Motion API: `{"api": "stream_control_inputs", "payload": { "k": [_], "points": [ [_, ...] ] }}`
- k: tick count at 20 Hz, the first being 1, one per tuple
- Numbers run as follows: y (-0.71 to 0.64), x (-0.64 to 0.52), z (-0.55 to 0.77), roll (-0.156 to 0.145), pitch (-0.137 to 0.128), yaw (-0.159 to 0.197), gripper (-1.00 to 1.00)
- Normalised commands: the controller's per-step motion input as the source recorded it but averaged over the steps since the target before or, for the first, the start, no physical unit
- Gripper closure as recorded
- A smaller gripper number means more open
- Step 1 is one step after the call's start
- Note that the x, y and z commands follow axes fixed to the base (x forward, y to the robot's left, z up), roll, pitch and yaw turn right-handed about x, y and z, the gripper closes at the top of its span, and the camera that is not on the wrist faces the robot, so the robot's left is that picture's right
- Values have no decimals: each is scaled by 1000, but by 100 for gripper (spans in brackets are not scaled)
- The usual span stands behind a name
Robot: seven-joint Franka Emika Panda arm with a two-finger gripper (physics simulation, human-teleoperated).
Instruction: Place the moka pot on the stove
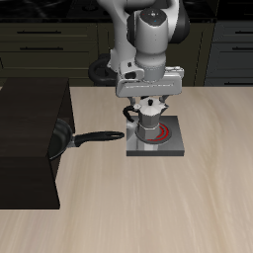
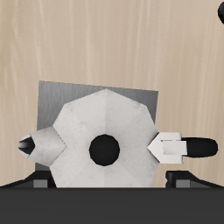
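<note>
The silver moka pot (image 1: pixel 150 122) stands upright on the stove (image 1: pixel 174 147), over its red coil (image 1: pixel 164 129). My gripper (image 1: pixel 148 102) hangs straight above the pot, close to its lid. In the wrist view I look down on the pot's faceted lid (image 2: pixel 79 131), with its black knob in the middle, its black handle (image 2: pixel 197 147) on one side and its spout (image 2: pixel 26 144) on the other. The grey stove plate (image 2: pixel 52 96) shows under it. My fingers (image 2: pixel 39 181) stand wide apart on either side of the pot's body. The jaws are open.
A black long-handled frying pan (image 1: pixel 91 137) lies beside the stove, its pan end against a large dark cabinet (image 1: pixel 30 138). Dark drawers run behind the table.
</note>
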Motion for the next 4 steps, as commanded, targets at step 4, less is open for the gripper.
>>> {"api": "stream_control_inputs", "payload": {
  "k": [4],
  "points": [
    [-84,-83,236,-18,-31,1,-100]
  ]
}}
